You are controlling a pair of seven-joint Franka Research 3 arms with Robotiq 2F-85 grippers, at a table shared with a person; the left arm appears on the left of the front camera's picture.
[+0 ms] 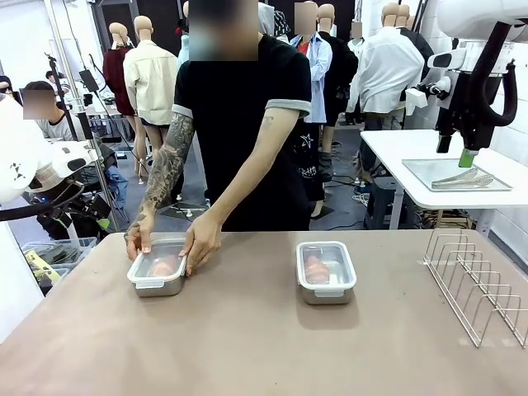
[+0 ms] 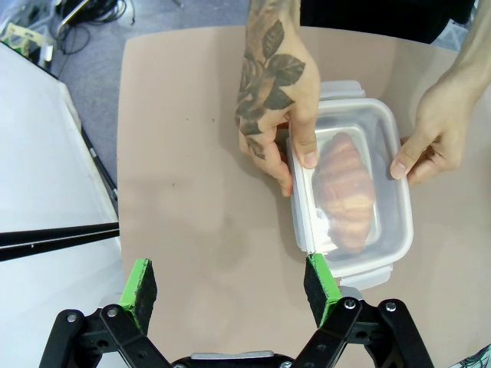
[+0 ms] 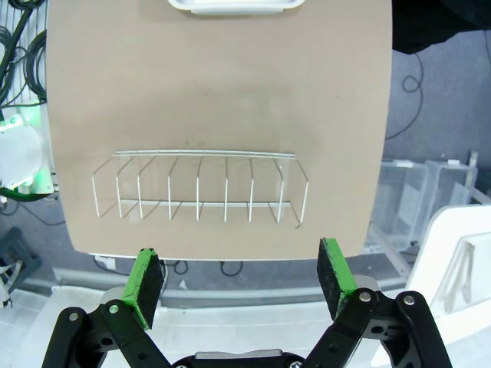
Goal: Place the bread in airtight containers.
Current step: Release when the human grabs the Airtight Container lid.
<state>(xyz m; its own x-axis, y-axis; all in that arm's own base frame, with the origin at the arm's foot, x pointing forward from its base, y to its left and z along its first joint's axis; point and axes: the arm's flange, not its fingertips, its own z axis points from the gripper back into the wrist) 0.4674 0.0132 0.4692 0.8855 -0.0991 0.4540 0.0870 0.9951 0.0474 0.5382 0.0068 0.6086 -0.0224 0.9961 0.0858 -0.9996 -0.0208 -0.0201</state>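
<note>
Two steel airtight containers stand on the table, each with a clear lid on top. The left container [image 1: 155, 285] holds a croissant [image 1: 163, 266], and a person's two hands [image 1: 200, 243] press on its lid. The left wrist view looks down on that container [image 2: 399, 230], its croissant [image 2: 345, 192] and the tattooed hand [image 2: 276, 100]. My left gripper [image 2: 230, 287] hangs open above the table, near the container's close end. The right container [image 1: 326, 293] holds the other croissant [image 1: 316, 268]. High above the table's right edge, my right gripper [image 3: 240, 276] is open and empty.
A wire rack [image 1: 474, 280] [image 3: 199, 188] stands at the table's right side and lies below my right gripper. A white side table with a flat steel tray [image 1: 455, 175] is behind it. The person stands at the far edge of the table.
</note>
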